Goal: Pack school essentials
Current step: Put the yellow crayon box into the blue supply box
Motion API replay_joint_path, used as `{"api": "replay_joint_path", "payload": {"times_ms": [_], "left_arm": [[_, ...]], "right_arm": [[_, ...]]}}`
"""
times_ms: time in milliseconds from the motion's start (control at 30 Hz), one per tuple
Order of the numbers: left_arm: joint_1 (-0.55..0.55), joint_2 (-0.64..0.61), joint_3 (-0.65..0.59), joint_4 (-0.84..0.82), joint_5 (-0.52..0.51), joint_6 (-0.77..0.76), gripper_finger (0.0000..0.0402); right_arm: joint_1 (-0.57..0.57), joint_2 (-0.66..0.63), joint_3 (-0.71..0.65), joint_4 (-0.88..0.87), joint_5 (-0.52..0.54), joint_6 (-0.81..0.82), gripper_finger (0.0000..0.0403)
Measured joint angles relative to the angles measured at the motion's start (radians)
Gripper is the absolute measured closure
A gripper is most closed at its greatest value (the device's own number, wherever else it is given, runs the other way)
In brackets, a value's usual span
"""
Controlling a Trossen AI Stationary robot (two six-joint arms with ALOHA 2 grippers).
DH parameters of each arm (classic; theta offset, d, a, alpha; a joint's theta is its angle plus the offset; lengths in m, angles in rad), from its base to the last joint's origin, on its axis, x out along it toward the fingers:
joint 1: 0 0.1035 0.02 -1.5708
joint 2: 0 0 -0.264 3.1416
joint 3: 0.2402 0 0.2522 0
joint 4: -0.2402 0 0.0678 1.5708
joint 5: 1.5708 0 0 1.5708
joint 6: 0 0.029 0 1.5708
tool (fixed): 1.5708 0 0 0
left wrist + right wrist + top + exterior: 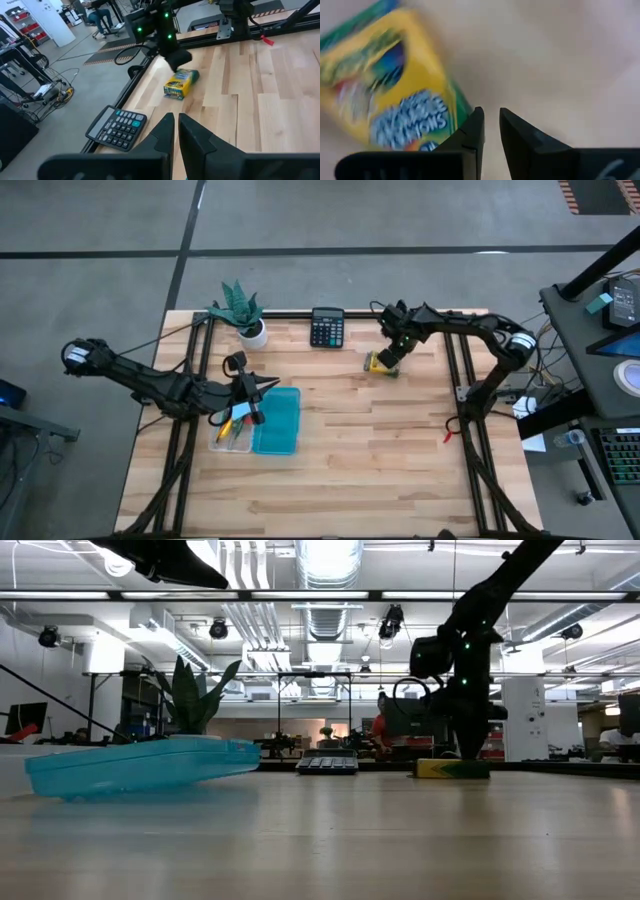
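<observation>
the right pincer (388, 360) sits in the upper right of centre in the high view, pointing down at the yellow crayon box (381, 364), which lies flat on the table (400, 460). in the right wrist view its two dark fingers (470, 132) stand close together with only a thin slit between them and nothing gripped; the crayon box (390, 85) lies just beside one fingertip, outside that slit. in the low view the same box (452, 768) rests on the table right of centre, with the dark arm coming down onto it from above. the left wrist view shows the box (180, 84) near the middle of the frame, directly under the other arm's pincer (176, 59).

the left pincer (262, 387) hangs at centre left of the high view, above the clear box (232, 435) and its teal lid (279, 420). its fingers (165, 131) are nearly clenched, a narrow gap between them, holding nothing. inside the clear box lie a few pens (228, 423), yellow and orange among them; the rest of its contents are too small to tell. the teal lid lies just right of the box, and in the low view the lid (140, 765) fills the left of the frame, tilted slightly.

a calculator (327, 327) lies at the upper centre edge of the table, and a potted plant (243, 312) stands to its left.
</observation>
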Motion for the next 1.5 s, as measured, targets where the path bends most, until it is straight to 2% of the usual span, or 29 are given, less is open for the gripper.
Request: {"api": "replay_joint_path", "payload": {"times_ms": [200, 267, 367, 433, 600, 800, 1000, 1267, 1500], "left_arm": [[0.000, 0.007, 0.000, 0.001, 0.000, -0.025, 0.0394], [0.000, 0.011, -0.001, -0.003, 0.001, -0.033, 0.0394], [0.000, 0.024, -0.001, 0.000, 0.001, -0.053, 0.0394], [0.000, 0.035, -0.001, 0.006, 0.002, -0.055, 0.0394], [0.000, 0.079, -0.001, 0.067, 0.010, -0.057, 0.0394], [0.000, 0.170, -0.001, 0.205, 0.016, -0.062, 0.0394], [-0.001, 0.297, -0.001, 0.375, 0.022, -0.063, 0.0394], [-0.001, 0.439, 0.018, 0.525, 0.023, -0.063, 0.0394], [-0.001, 0.490, 0.040, 0.550, 0.027, -0.063, 0.0394]], "right_arm": [[0.101, -0.022, -0.010, -0.090, -0.273, 0.012, 0.0356], [0.186, -0.036, -0.027, -0.046, -0.311, 0.035, 0.0355], [0.324, -0.056, -0.044, 0.015, -0.314, 0.066, 0.0355], [0.401, -0.072, -0.047, 0.040, -0.293, 0.115, 0.0355], [0.534, -0.144, -0.050, 0.051, -0.108, 0.229, 0.0355], [0.601, -0.268, -0.076, 0.052, 0.001, 0.299, 0.0355], [0.606, -0.381, -0.150, 0.113, 0.110, 0.332, 0.0355], [0.571, -0.472, -0.304, 0.316, 0.112, 0.368, 0.0355], [0.508, -0.486, -0.431, 0.519, 0.124, 0.433, 0.0355]]}}
